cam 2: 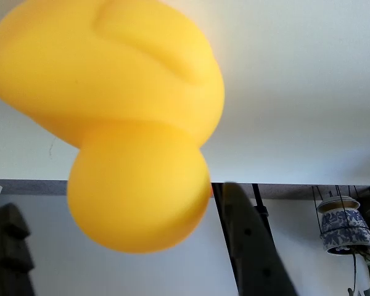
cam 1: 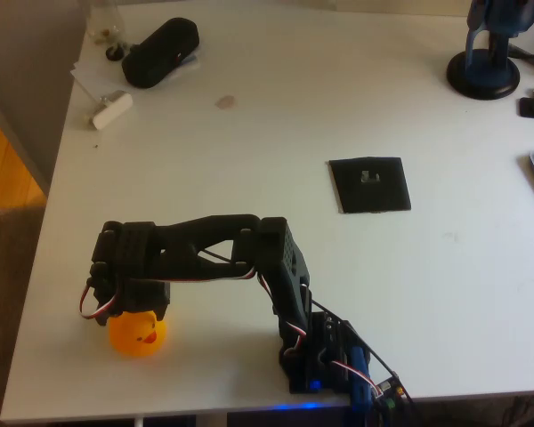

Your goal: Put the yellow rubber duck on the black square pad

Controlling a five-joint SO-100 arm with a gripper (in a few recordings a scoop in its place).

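1. Looked over both views, and there's no readable text, label, brand or number anywhere.
2. The black square pad has a small grey mark near its far edge in the overhead view, but it's just a blurry blob, can't make out any letters.
3. The blue-and-white pot in the wrist view carries a painted pattern, no writing I can read.
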